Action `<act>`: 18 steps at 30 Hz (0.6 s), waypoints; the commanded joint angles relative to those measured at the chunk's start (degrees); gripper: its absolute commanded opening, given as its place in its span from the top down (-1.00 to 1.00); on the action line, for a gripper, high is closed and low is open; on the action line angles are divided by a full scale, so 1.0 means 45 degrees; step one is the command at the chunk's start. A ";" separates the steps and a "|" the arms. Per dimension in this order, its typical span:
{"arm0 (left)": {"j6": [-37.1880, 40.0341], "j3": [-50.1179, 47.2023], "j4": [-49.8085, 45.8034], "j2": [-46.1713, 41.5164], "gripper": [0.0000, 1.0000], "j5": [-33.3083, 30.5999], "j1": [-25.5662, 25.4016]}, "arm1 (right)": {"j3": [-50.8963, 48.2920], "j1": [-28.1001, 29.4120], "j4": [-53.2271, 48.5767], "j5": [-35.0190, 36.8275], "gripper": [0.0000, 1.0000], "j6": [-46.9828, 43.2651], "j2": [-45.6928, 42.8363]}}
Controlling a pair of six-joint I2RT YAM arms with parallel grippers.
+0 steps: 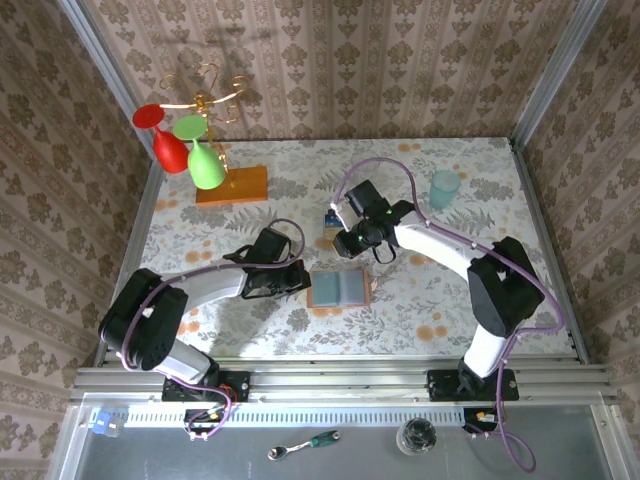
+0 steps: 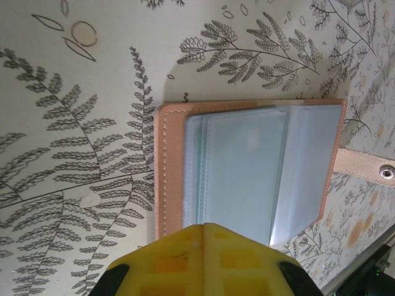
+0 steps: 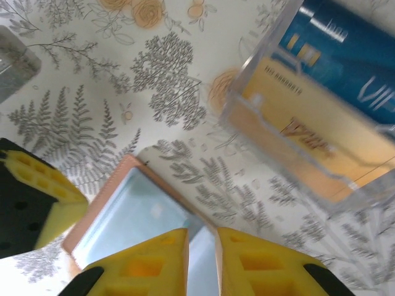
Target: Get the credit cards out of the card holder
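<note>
The card holder (image 1: 340,288) lies open on the table, grey-blue pockets up inside a tan rim (image 2: 168,179). My left gripper (image 1: 296,278) is shut, and its yellow tips (image 2: 205,227) rest at the holder's left edge. My right gripper (image 1: 352,240) hovers over the holder's far edge (image 3: 133,203). Its jaws (image 3: 202,237) stand open by a narrow gap with nothing between them. Two credit cards, a blue one (image 3: 345,55) and an orange-tan one (image 3: 308,123), stand in a clear plastic box (image 1: 331,222) just beyond the holder.
A strap with a snap (image 2: 370,168) sticks out from the holder's right side. An orange wooden slab (image 1: 232,185) with red and green glasses on a gold stand sits at the back left. A teal cup (image 1: 444,187) stands at the back right.
</note>
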 commanded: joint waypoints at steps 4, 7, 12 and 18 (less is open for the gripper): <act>-0.0248 -0.0023 0.0138 0.0124 0.93 -0.0113 -0.0335 | -0.1600 0.0302 0.1749 -0.0779 0.65 0.3417 -0.1237; -0.0280 -0.0147 0.0194 0.0116 0.94 -0.0159 -0.0397 | -0.2298 0.0339 0.2300 -0.1042 0.67 0.4179 -0.1583; -0.0266 -0.0182 0.0215 0.0244 0.95 -0.0238 -0.0435 | -0.2951 0.0361 0.2640 -0.1116 0.68 0.4912 -0.1783; -0.0125 -0.0074 0.0070 0.0486 0.95 -0.0364 -0.0441 | -0.3295 0.0389 0.2986 -0.1438 0.68 0.5667 -0.1683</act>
